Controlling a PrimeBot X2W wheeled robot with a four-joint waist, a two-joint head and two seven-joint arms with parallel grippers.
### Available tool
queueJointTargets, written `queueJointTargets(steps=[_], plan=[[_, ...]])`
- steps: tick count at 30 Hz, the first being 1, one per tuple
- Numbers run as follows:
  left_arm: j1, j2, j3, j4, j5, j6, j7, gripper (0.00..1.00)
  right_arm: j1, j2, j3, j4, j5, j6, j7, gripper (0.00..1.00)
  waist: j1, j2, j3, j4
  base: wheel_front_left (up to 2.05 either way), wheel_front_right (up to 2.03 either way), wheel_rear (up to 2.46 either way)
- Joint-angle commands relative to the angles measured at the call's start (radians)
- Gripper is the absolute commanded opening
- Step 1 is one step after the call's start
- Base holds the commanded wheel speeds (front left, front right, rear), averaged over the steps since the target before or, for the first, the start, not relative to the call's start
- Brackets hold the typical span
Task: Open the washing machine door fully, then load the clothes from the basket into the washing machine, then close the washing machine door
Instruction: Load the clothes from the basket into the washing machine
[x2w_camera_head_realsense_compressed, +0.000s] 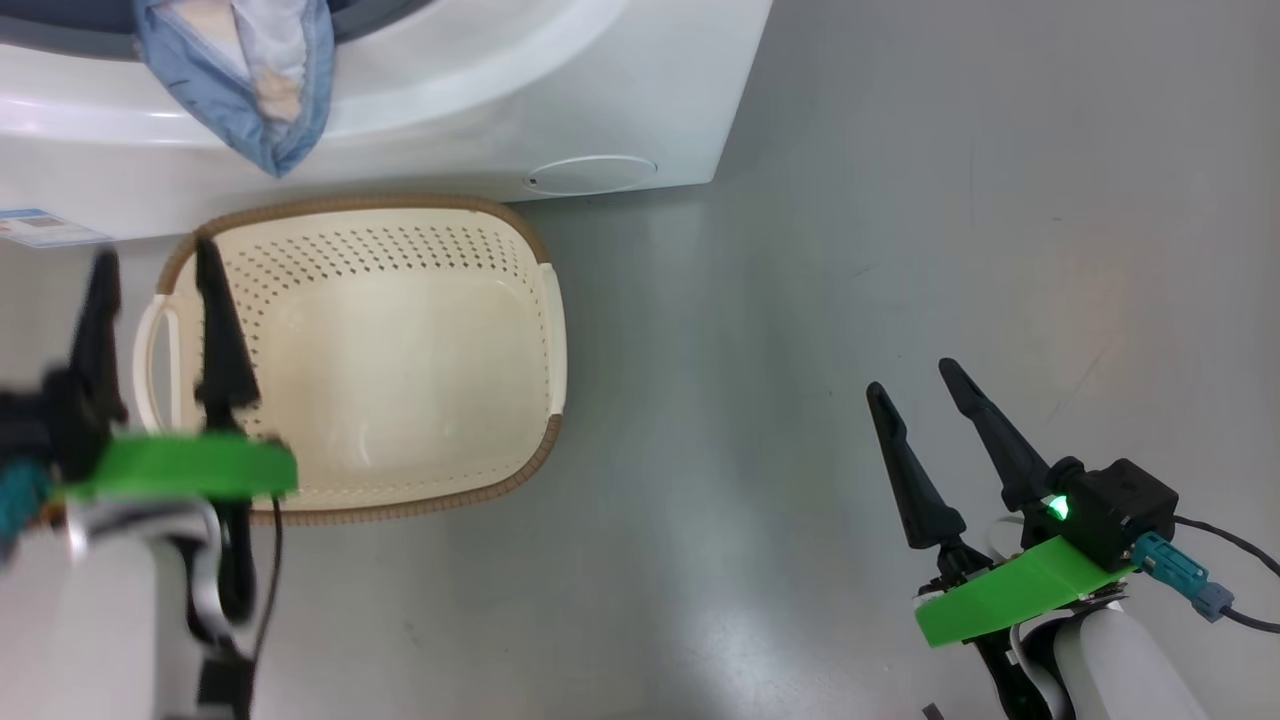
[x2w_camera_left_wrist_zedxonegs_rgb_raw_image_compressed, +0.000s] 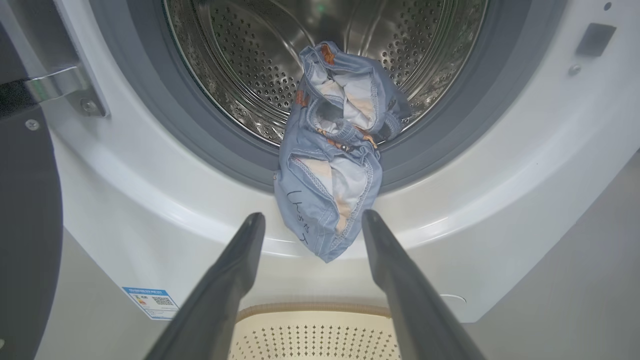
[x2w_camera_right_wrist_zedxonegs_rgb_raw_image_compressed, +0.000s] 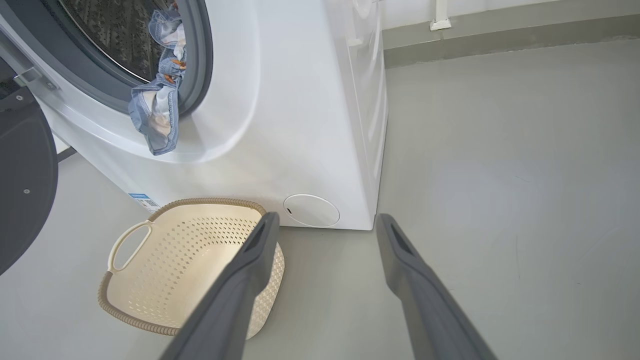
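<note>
In the head view the clothes (x2w_camera_head_realsense_compressed: 250, 90) hung as one blue bundle over the lower lip of the washing machine (x2w_camera_head_realsense_compressed: 500, 120). Their long axis pointed down toward the basket (x2w_camera_head_realsense_compressed: 555, 330), which stood just below on the floor (x2w_camera_head_realsense_compressed: 900, 200) with its bare cream bottom showing. The left gripper (x2w_camera_head_realsense_compressed: 156, 252) hovered over the basket's left handle, its fingers spread apart and grasping nothing. The right gripper (x2w_camera_head_realsense_compressed: 912, 378) was well apart over open floor, also spread and holding nothing. In the left wrist view the bundle's upper end lay in the steel drum (x2w_camera_left_wrist_zedxonegs_rgb_raw_image_compressed: 240, 60), its middle crossed the grey rubber ring (x2w_camera_left_wrist_zedxonegs_rgb_raw_image_compressed: 150, 115), and its lower tip hung outside. The washing machine door (x2w_camera_left_wrist_zedxonegs_rgb_raw_image_compressed: 25, 225) stood swung open at the left edge. In the right wrist view the basket stood near the round white flap (x2w_camera_right_wrist_zedxonegs_rgb_raw_image_compressed: 311, 210), with wide floor to the right of the machine.
</note>
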Motion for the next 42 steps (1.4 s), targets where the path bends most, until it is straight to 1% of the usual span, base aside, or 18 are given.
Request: queueJointTargets(steps=[1, 7, 8, 9, 15, 20, 21, 22, 24, 25, 30, 35, 42], plan=[[-0.067, 0.039, 0.033, 0.011, -0.002, -0.008, 0.014, 1.00, 0.002, -0.001, 0.023, -0.018, -0.002, 0.002, -0.005, 1.00, 0.0000, 0.0000, 0.004, -0.006, 0.00, 0.00, 0.00], [-0.307, 0.100, 0.018, 0.166, 0.007, -0.024, 0.086, 1.00, -0.011, 0.001, 0.029, -0.017, 0.002, 0.002, -0.005, 1.00, 0.0000, 0.0000, 0.023, -0.028, 0.00, 0.00, 0.00], [-0.375, 0.109, 0.010, 0.219, 0.009, -0.027, 0.105, 1.00, -0.016, 0.001, 0.030, -0.018, 0.003, 0.002, -0.005, 1.00, 0.0000, 0.0000, 0.030, -0.037, 0.00, 0.00, 0.00], [-0.406, 0.116, 0.005, 0.241, 0.013, -0.029, 0.107, 1.00, -0.018, 0.002, 0.032, -0.018, 0.003, 0.002, -0.005, 1.00, 0.0000, 0.0000, 0.033, -0.043, 0.00, 0.00, 0.00], [-0.555, 0.130, -0.017, 0.387, 0.024, -0.029, 0.128, 1.00, -0.019, 0.003, 0.026, -0.022, 0.003, 0.002, -0.005, 1.00, 0.0000, 0.0000, 0.053, -0.059, 0.00, 0.00, 0.00], [-0.652, 0.141, -0.036, 0.515, 0.037, -0.022, 0.155, 1.00, -0.025, 0.005, 0.027, -0.026, 0.002, 0.002, -0.005, 1.00, 0.0000, 0.0000, 0.074, -0.071, 0.00, 0.00, 0.00], [-0.652, 0.141, -0.036, 0.515, 0.037, -0.022, 0.155, 1.00, -0.025, 0.005, 0.027, -0.026, 0.002, 0.002, -0.005, 1.00, 0.0000, 0.0000, 0.074, -0.071, 0.00, 0.00, 0.00], [-0.687, 0.144, -0.041, 0.566, 0.039, -0.018, 0.170, 1.00, -0.026, 0.007, 0.026, -0.027, 0.001, 0.002, -0.005, 1.00, 0.0000, 0.0000, 0.082, -0.075, 0.00, 0.00, 0.00], [-0.722, 0.145, -0.038, 0.620, 0.032, -0.011, 0.200, 1.00, -0.026, 0.007, 0.024, -0.027, 0.001, 0.002, -0.005, 1.00, 0.0000, 0.0000, 0.092, -0.079, 0.00, 0.00, 0.00], [-0.722, 0.145, -0.038, 0.620, 0.032, -0.011, 0.200, 1.00, -0.026, 0.007, 0.024, -0.027, 0.001, 0.002, -0.005, 1.00, 0.0000, 0.0000, 0.092, -0.079, 0.00, 0.00, 0.00], [-0.796, 0.140, -0.042, 0.723, 0.025, 0.005, 0.255, 1.00, -0.025, 0.010, 0.019, -0.028, -0.001, 0.002, -0.005, 1.00, 0.0000, 0.0000, 0.110, -0.084, 0.00, 0.00, 0.00], [-0.848, 0.129, -0.026, 0.793, -0.002, 0.019, 0.270, 1.00, -0.026, 0.015, 0.023, -0.027, 0.002, 0.002, -0.005, 1.00, 0.0000, 0.0000, 0.122, -0.093, 0.00, 0.00, 0.00], [-0.900, 0.111, -0.032, 0.890, -0.010, 0.061, 0.336, 1.00, -0.031, 0.016, 0.034, -0.015, 0.007, 0.002, -0.005, 1.00, 0.0000, 0.0000, 0.140, -0.099, 0.00, 0.00, 0.00]])
